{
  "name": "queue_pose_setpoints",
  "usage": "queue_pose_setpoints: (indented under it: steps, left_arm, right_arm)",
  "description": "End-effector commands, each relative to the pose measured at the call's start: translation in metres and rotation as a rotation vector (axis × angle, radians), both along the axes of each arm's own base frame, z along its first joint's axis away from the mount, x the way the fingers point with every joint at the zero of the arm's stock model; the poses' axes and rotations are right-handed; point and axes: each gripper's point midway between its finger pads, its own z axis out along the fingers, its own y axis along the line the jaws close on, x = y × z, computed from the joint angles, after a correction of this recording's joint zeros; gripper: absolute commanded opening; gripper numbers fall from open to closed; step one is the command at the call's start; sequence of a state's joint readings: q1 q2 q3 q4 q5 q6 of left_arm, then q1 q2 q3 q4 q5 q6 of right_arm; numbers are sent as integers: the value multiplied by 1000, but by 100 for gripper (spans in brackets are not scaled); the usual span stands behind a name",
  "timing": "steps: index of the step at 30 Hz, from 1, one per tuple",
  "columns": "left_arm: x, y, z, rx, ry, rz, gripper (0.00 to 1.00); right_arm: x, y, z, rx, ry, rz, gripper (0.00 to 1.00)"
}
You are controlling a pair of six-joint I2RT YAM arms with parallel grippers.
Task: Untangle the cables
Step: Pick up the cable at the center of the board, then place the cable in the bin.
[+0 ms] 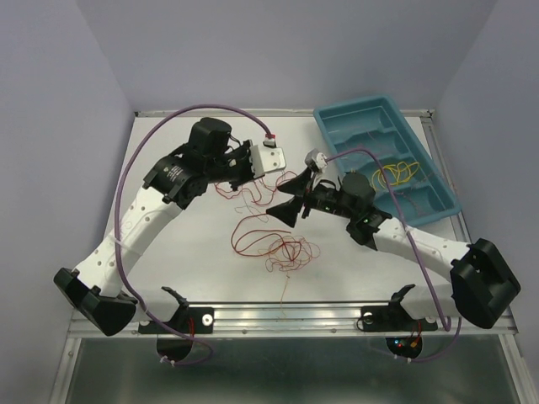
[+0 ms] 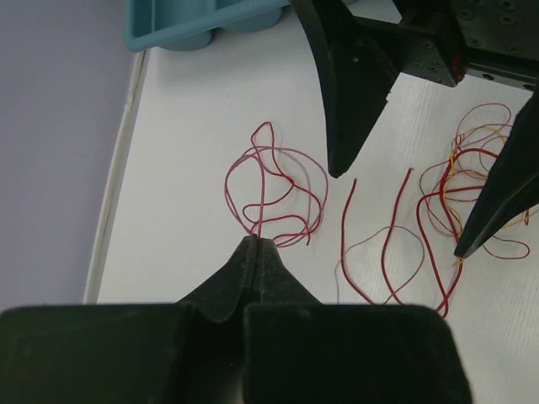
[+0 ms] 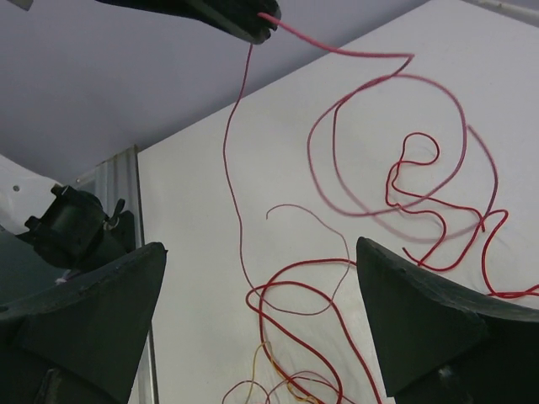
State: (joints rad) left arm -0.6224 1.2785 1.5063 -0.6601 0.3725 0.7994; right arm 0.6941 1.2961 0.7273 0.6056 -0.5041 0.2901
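The cables are thin red and orange strands in a loose tangle (image 1: 282,244) on the white table. My left gripper (image 2: 257,242) is shut on the end of one red strand, whose loop (image 2: 274,194) lies just beyond the tips. From above, the left gripper (image 1: 244,175) sits at the tangle's upper left. My right gripper (image 1: 290,199) stands wide open above the strands (image 3: 286,295), with nothing between its fingers (image 3: 93,320). In the right wrist view, the held red strand (image 3: 232,143) runs up to the left gripper's tips (image 3: 248,18). Yellow cables (image 1: 400,174) lie in the tray.
A teal compartment tray (image 1: 370,118) lies at the back right, its corner (image 2: 168,29) also in the left wrist view. The right gripper's black fingers (image 2: 345,93) hang close in front of the left gripper. A metal rail (image 1: 295,316) runs along the near edge.
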Motion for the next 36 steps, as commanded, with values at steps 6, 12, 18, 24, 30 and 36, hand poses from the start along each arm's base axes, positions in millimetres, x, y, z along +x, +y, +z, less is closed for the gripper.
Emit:
queue_pose_setpoints:
  steps: [6,12,18,24,30,36]
  left_arm:
    - [-19,-15,22,-45,2,-59,0]
    - [-31,-28,17,-46,42,-104,0]
    - [-40,-41,21,-64,62,-135,0]
    - [-36,-48,32,-98,65,-123,0]
    - [-32,-51,37,-115,62,-106,0]
    - [-16,-49,41,-128,30,-31,0]
  right_arm:
    - [7,6,12,10,-83,-31,100]
    - [3,5,20,17,-119,-39,100]
    - [1,16,13,-1,-115,-11,100]
    - [-15,31,8,-25,-133,59,99]
    - [-30,45,7,-36,-135,121,94]
    - [-30,45,4,-47,-137,109,33]
